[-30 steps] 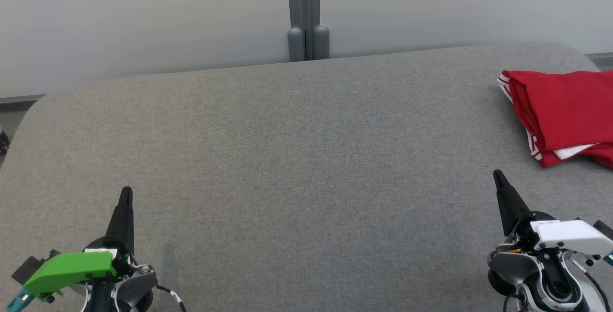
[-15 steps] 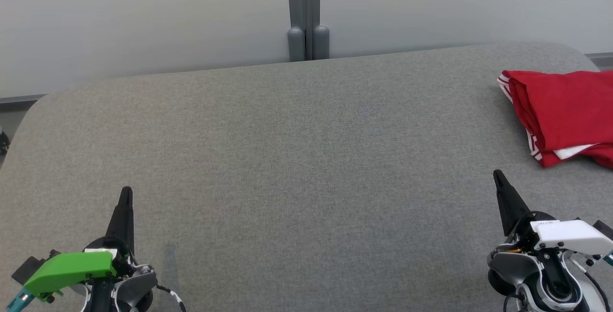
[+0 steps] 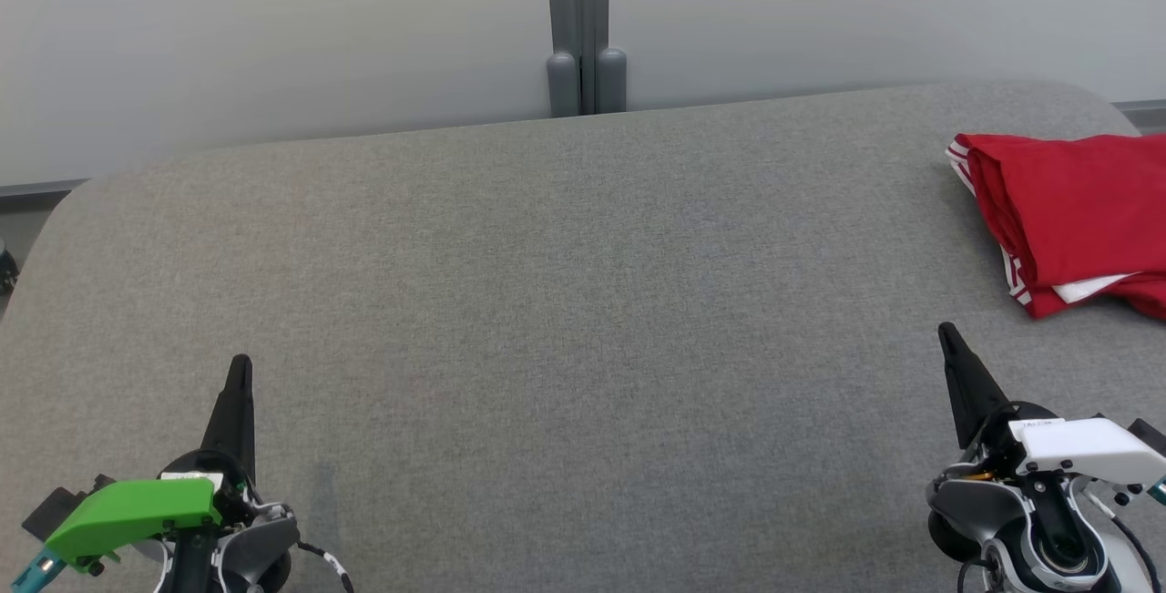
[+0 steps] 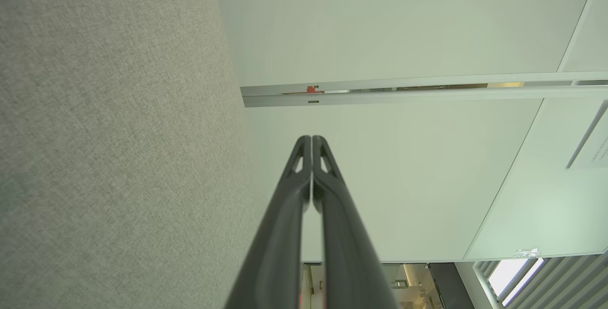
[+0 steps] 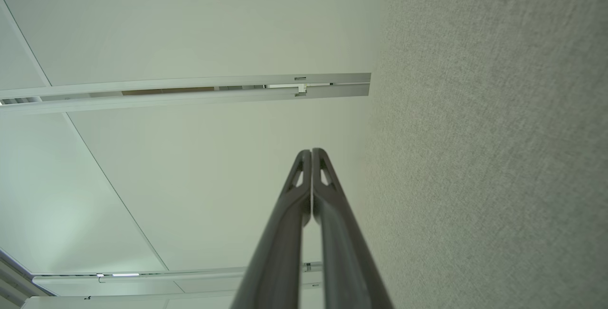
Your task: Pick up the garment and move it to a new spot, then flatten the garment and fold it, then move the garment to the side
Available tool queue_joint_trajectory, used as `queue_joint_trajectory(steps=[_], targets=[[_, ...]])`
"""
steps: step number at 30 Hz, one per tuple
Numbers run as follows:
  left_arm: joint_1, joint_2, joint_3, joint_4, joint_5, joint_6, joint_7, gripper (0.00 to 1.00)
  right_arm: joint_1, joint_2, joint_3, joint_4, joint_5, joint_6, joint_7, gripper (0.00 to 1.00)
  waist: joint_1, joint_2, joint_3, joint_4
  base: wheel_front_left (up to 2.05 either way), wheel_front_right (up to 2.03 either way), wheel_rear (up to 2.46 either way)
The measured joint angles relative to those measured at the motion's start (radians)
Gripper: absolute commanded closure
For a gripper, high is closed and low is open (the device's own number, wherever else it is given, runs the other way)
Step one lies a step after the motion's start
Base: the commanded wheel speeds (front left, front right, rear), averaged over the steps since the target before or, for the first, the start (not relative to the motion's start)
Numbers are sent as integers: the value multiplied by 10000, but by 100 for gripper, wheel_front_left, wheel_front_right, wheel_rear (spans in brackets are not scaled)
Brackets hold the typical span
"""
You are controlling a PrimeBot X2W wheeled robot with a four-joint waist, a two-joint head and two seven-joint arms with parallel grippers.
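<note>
At the right edge of the grey padded tabletop [image 3: 565, 301], up toward the far right corner, lies the red garment [image 3: 1075, 210]; it's a compact, layered bundle with white striped trim showing along its left and near edges, and its right part runs out of the head view; nothing is touching it. Down at the near left corner sits the left gripper [image 3: 239, 374], jaws pressed together and empty, pointing away across the cloth surface; over at the near right corner it's the same story for the right gripper [image 3: 950, 338], jaws together on nothing, near the garment's front edge but apart from it. The left wrist view confirms it; the two dark fingers [image 4: 294, 195] meet at their tips with bare grey fabric beside them. My read: folding looks done and the bundle sits off to the side as the task asks; the arms look tucked low at the near corners to keep clear of it, which leaves the broad middle of the tabletop free; little appears left to do.
</note>
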Motion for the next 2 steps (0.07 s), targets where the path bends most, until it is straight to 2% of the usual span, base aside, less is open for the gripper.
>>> queue_joint_trajectory(steps=[2], targets=[[0, 0, 0, 0, 0, 0, 0, 100, 0, 0, 0, 0, 0, 0, 0, 100, 0, 0, 0, 0, 0, 0, 0]])
